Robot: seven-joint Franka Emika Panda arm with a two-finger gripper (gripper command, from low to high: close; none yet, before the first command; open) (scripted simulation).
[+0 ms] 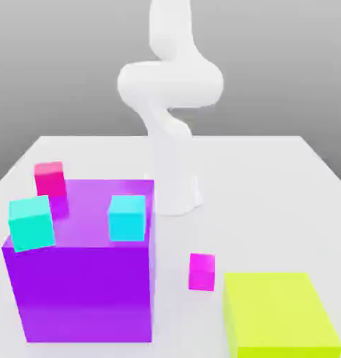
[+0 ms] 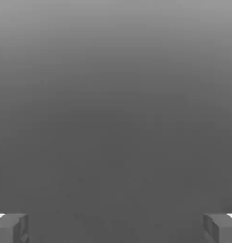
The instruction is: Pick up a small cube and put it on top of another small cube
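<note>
The small magenta-fuchsia cube (image 1: 202,271) sits on the white table (image 1: 271,182), between the big purple block (image 1: 82,294) and the lime block (image 1: 278,314). A redder crimson-pink cube (image 1: 49,178) stands on the purple block at the exterior view's left. In the hand view my gripper (image 2: 116,228) is open, its grey fingertips (image 2: 11,228) wide apart. Between them is plain grey background. The white arm (image 1: 170,84) rises from its base behind the blocks and bends upward out of the picture.
Two cyan cubes appear to rest on the purple block's top: one (image 1: 31,222) at its left edge, one (image 1: 126,217) nearer its right side. The lime block lies low at the front right corner. The arm's base (image 1: 177,196) stands mid-table.
</note>
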